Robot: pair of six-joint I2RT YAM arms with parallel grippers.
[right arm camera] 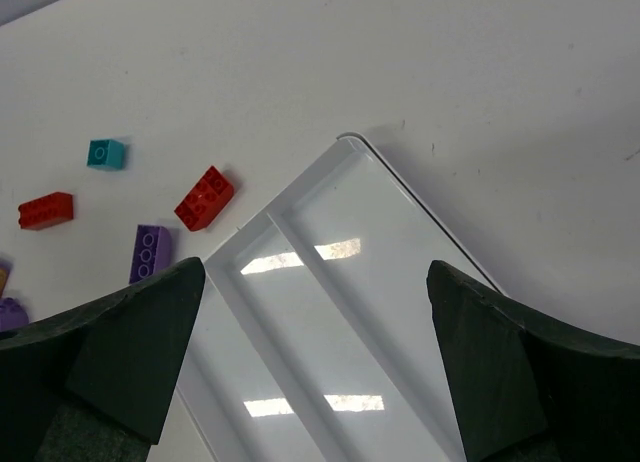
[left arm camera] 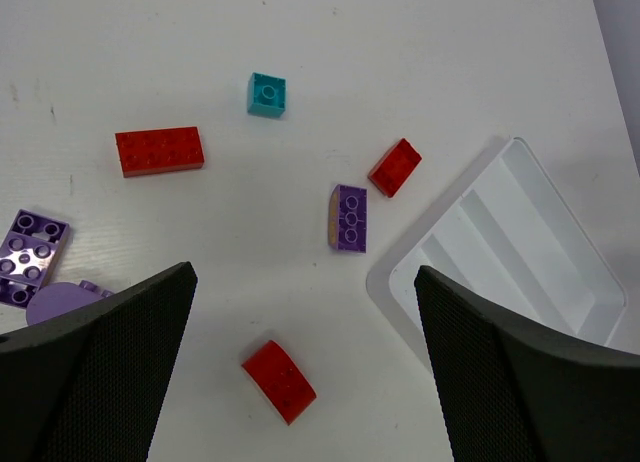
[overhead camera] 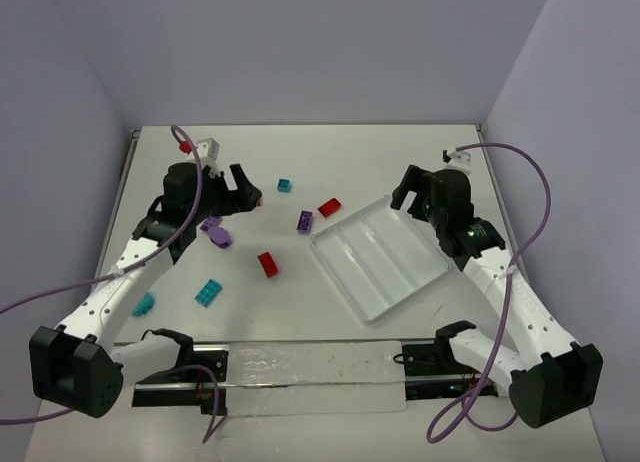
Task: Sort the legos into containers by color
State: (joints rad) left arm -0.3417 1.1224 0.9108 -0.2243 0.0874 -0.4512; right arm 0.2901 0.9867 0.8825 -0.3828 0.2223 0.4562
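Left gripper [left arm camera: 305, 274]: wide open, empty
Right gripper [right arm camera: 316, 270]: wide open, empty
Legos [left arm camera: 159, 150]: likely light, hard, slippery; pinch flat sides
Tray [overhead camera: 380, 262]: right of table [overhead camera: 330, 152] middle

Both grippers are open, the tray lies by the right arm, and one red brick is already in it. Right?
Not quite. The top view shows the tray holding no brick; the nearest red brick lies on the table beside it. The left gripper and right gripper are open, and the tray lies by the right arm.
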